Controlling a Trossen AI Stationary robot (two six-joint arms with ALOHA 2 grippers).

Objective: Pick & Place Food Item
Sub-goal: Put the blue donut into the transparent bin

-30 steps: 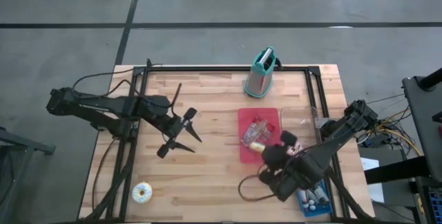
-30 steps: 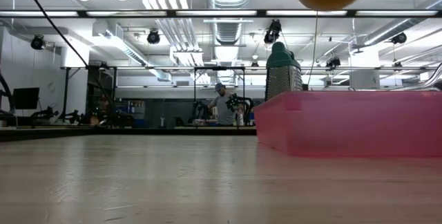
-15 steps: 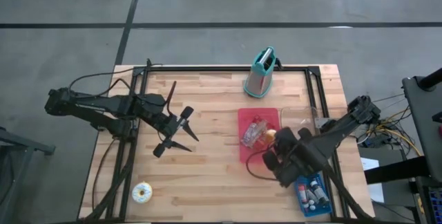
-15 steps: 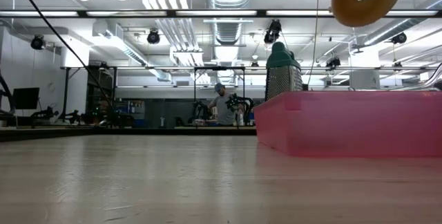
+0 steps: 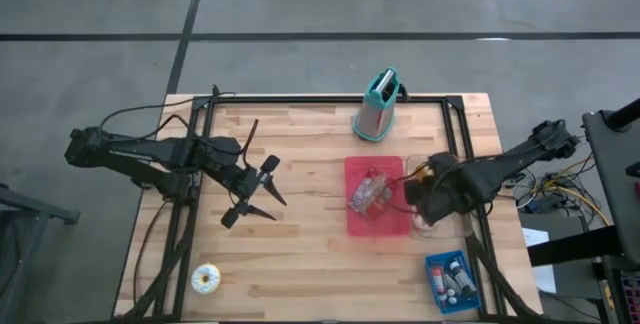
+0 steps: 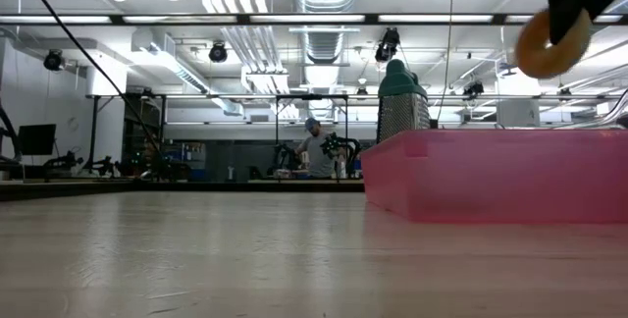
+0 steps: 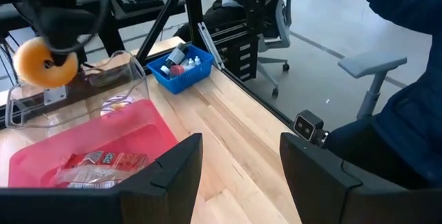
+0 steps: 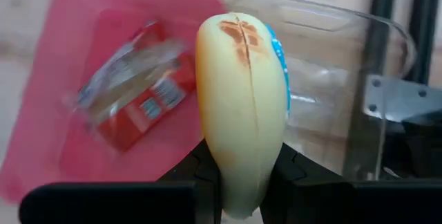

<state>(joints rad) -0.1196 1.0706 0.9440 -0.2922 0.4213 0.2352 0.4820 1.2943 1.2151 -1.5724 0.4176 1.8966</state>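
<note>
Right hand, clamped on the glazed donut, has carried it from over the pink tray to above the clear container beside it, so release looks imminent, while the left hand waits open.

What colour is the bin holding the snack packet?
Pink bin; the high view shows it best.

Two slim black jointed arms (dark cables trailing) with two-finger ends.

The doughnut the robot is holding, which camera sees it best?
The right wrist view: the doughnut fills the picture, edge-on, pinched in the right gripper. The left wrist view shows its ring shape, small. The low view catches it overhead; the high view barely shows it.
</note>
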